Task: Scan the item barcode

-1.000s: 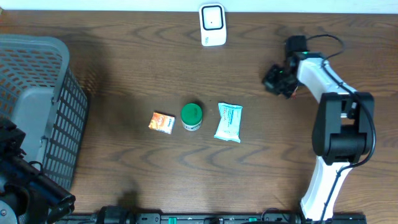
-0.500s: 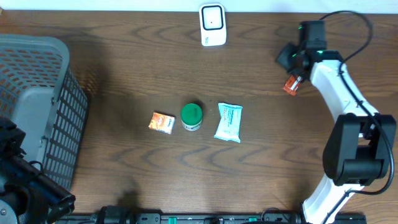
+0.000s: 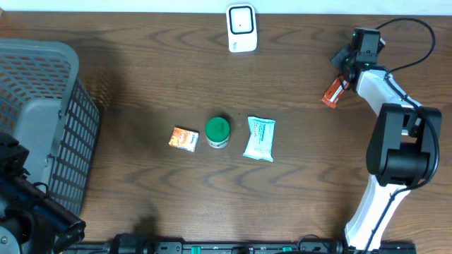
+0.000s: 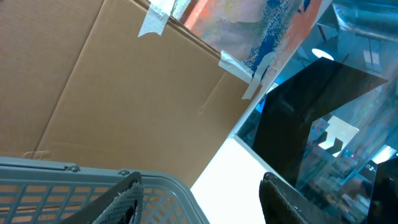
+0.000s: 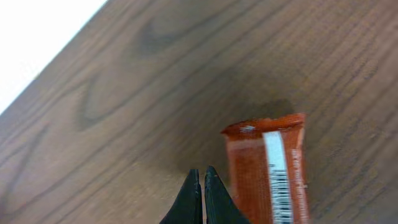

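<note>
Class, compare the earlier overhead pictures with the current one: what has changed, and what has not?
The right arm's fingers, shut, swung right and toward the far edge, uncovering an orange packet that lies on the table beside them, not gripped. The scanner, basket, small box, green jar, white pouch and left arm stayed put.

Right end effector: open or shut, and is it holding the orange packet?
Shut, holding nothing. In the wrist view the fingers of the right end effector meet; the orange packet lies beside them on the table.
</note>
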Motion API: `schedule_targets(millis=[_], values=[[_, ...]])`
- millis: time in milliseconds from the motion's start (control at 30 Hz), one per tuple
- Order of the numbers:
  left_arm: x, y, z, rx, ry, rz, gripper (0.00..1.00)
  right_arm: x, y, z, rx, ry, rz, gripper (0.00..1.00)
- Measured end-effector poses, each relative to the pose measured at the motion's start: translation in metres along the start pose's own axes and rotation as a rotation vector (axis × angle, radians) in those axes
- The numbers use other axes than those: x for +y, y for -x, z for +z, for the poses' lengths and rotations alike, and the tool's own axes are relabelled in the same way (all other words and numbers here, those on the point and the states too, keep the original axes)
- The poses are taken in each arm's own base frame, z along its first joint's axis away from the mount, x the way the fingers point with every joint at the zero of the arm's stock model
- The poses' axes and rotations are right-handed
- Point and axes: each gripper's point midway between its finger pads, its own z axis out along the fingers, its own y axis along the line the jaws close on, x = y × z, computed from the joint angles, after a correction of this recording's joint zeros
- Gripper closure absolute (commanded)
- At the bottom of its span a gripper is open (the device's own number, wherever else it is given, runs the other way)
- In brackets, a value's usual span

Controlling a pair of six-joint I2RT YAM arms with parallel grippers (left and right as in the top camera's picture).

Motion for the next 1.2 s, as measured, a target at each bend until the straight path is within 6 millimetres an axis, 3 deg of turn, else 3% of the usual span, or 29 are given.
schedule_targets(millis=[333, 533, 800, 1000, 1200], values=[[0.0, 0.0, 0.0, 0.0, 0.0, 0.0, 0.39, -0.036, -0.023, 0.003, 0.068, -0.162, -0.027, 0.99], [0.0, 0.0, 0.0, 0.0, 0.0, 0.0, 0.39, -0.051, -0.051, -0.006, 0.208, -0.219, -0.047, 0.99], [0.0, 0.0, 0.0, 0.0, 0.0, 0.0, 0.39, -0.029, -0.092, -0.027, 0.434, -0.089, -0.161, 0.99], [0.0, 0.0, 0.0, 0.0, 0.0, 0.0, 0.39, -0.017, -0.138, -0.058, 0.633, -0.033, -0.313, 0.99], [0.0, 0.0, 0.0, 0.0, 0.0, 0.0, 0.39, -0.017, -0.187, -0.099, 0.839, -0.011, -0.533, 0.98]])
